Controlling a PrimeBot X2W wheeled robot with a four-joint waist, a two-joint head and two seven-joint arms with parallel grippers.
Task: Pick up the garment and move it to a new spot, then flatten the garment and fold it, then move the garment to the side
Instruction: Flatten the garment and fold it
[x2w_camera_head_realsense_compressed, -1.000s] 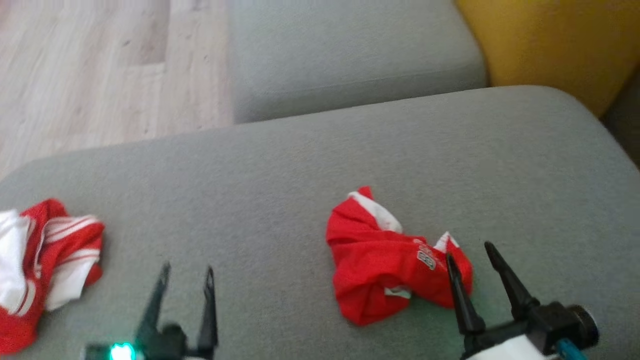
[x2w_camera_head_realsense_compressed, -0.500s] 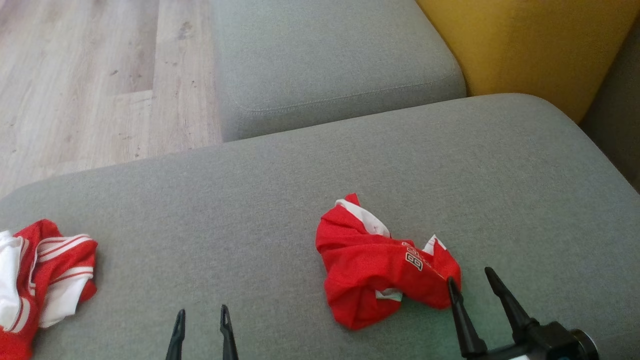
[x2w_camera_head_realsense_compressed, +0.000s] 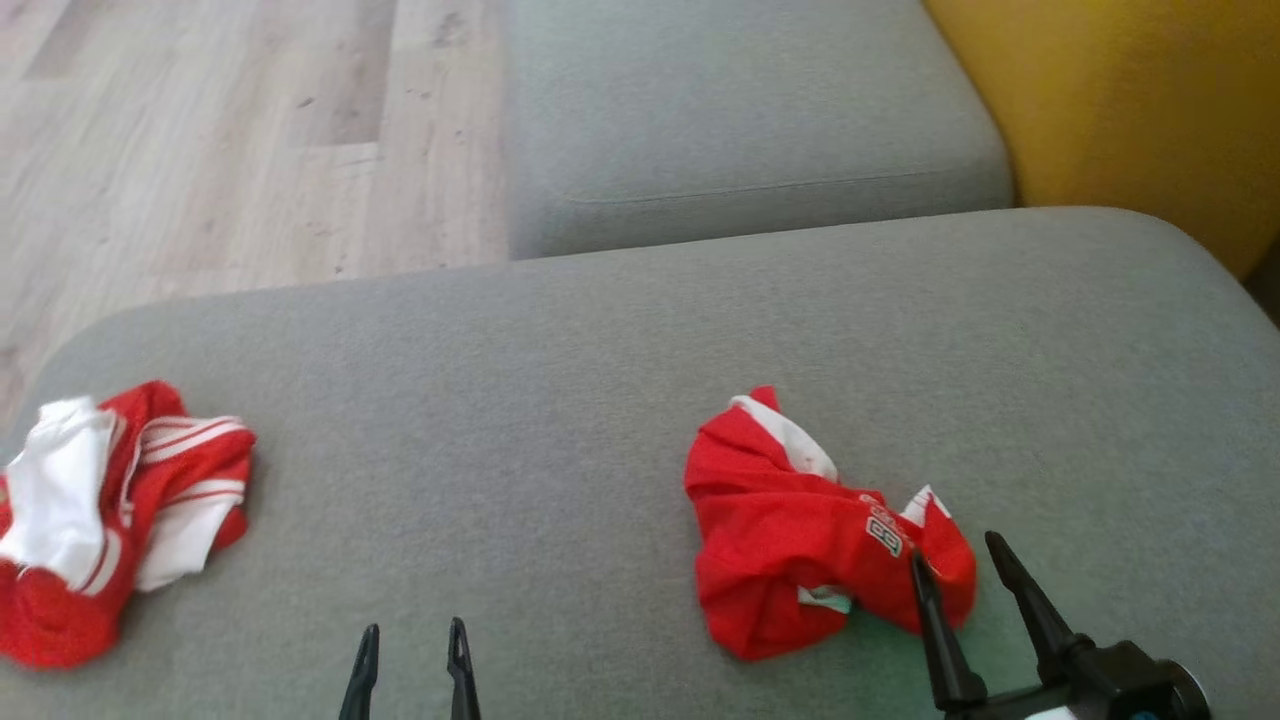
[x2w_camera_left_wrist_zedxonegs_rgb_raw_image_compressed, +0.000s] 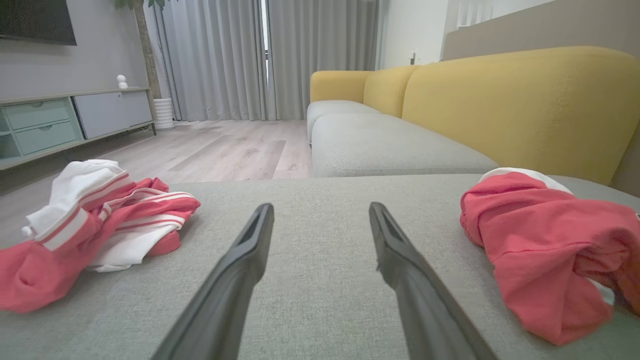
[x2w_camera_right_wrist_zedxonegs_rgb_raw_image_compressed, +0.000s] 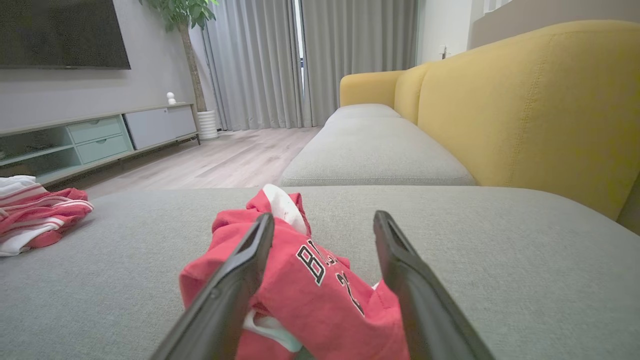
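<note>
- Crumpled red jersey with white trim and black lettering (x2w_camera_head_realsense_compressed: 800, 530): lies on the grey fabric sofa cushion (x2w_camera_head_realsense_compressed: 560, 380), lower right of centre in the head view.
- Right hand (x2w_camera_head_realsense_compressed: 953, 547): lower right corner, fingers spread, nothing gripped. Jersey's near edge sits between them in the right wrist view; can't tell if they touch it.
- Left hand (x2w_camera_head_realsense_compressed: 413, 626): bottom edge, fingers apart, empty.
- Red-and-white striped cloth heap (x2w_camera_head_realsense_compressed: 110, 520): far left, well apart from the jersey.
</note>
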